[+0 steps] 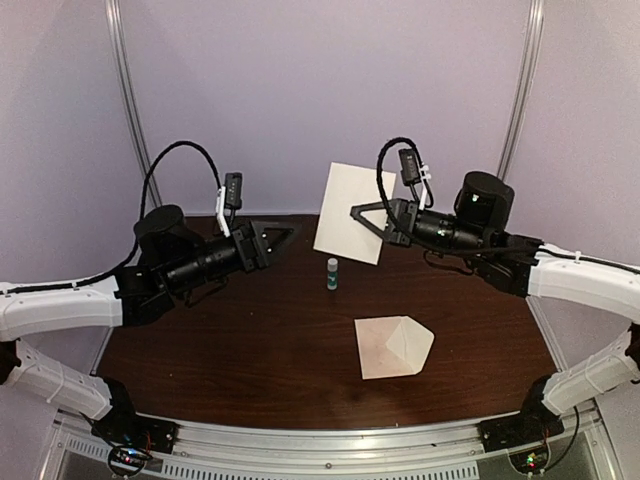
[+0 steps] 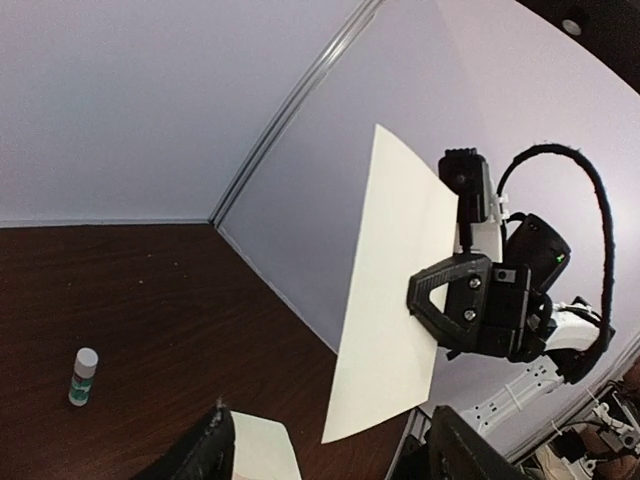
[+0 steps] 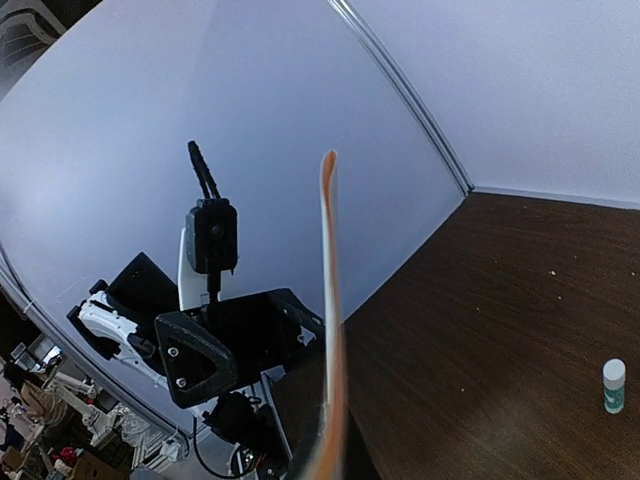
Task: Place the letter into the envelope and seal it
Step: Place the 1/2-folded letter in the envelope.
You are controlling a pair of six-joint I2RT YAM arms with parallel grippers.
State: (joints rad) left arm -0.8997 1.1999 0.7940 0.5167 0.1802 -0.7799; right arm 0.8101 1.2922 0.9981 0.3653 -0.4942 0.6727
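Letter (image 1: 345, 215): upright, above and behind glue bottle (image 1: 332, 273), clenched in right tool (image 1: 357, 213). Left tool (image 1: 288, 231): released, empty, left of bottle. Envelope (image 1: 393, 347): flat on worktop (image 1: 230, 340), nearer than bottle. Step: insertion pending; next, align letter with envelope mouth.

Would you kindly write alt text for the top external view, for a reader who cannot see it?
The right claw holds a cream rectangular paper sheet upright above the dark brown wooden table, while the open left claw stands apart from it. A small green-labelled bottle and a pale pink paper envelope rest on the table.
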